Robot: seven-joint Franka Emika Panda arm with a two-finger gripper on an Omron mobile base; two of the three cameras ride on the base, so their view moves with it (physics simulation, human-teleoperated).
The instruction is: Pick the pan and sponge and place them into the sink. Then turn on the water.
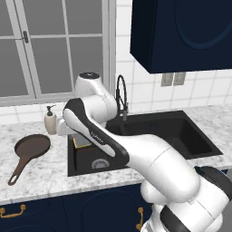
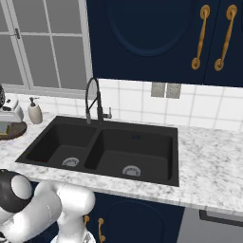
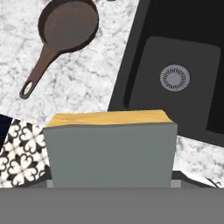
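Observation:
My gripper is shut on the sponge, a yellow block whose grey-blue face looms large at the bottom of the hand view and hides the fingertips. The sponge hangs above the left rim of the black double sink, over its left basin. The reddish-brown pan lies on the marble counter left of the sink, its long handle pointing toward the counter's front edge. In the hand view the pan is at the top left and the sink with its round drain at the right.
A black spring faucet rises behind the sink's divider. A beige soap dispenser stands by the window, behind the pan. A dark blue wall cabinet hangs above the right basin. Patterned floor tile shows past the counter's front edge.

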